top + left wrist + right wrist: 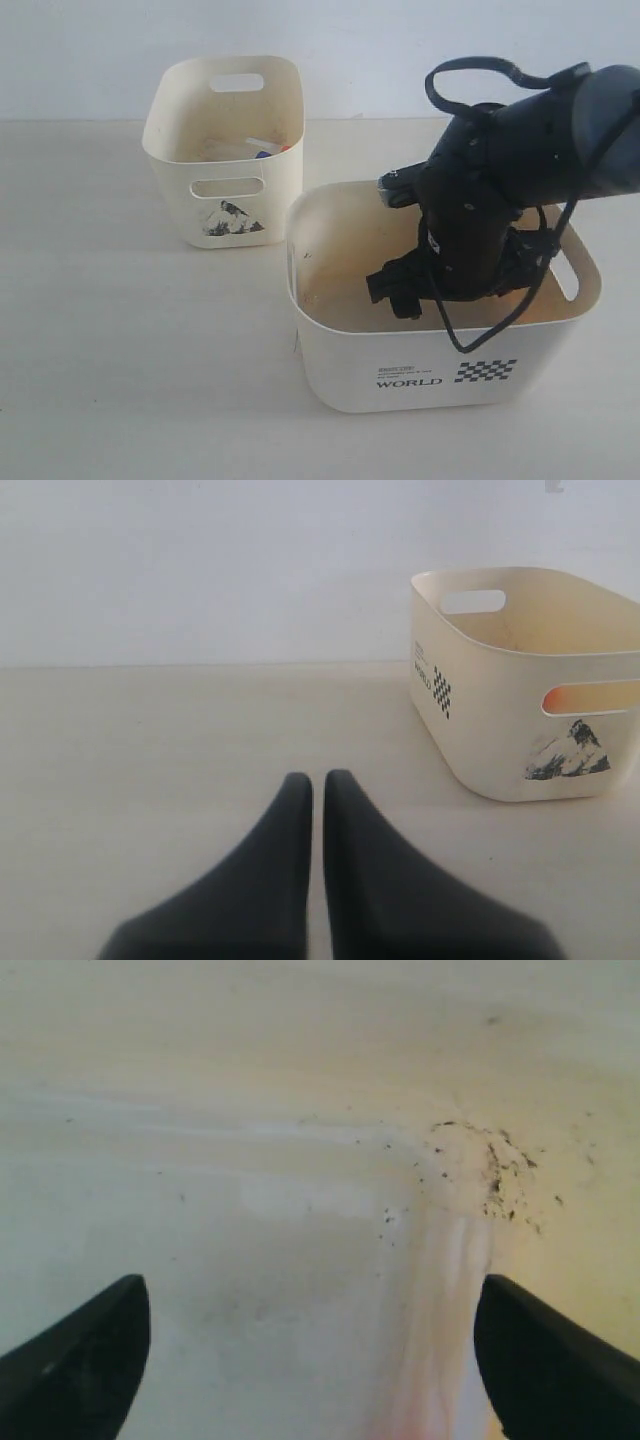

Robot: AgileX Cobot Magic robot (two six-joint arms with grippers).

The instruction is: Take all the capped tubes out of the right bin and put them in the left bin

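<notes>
- Two fingers (80, 1360) of the right gripper (312, 1305) are spread wide inside the right bin (350, 370).
- The left gripper (318, 780) is pressed together; the left bin (480, 720) sits ahead of it.

1. Your right arm (545, 130) comes in from the right of the exterior view, and its wrist bends steeply downward.
2. Your right gripper (315, 1365) points down. Its two dark fingers (80, 1360) are spread wide apart and grip nothing.
3. Your left gripper (317, 783) is held above the table and roughly level. Its two black fingers (260, 880) are drawn together with only a thin slit between them.
</notes>
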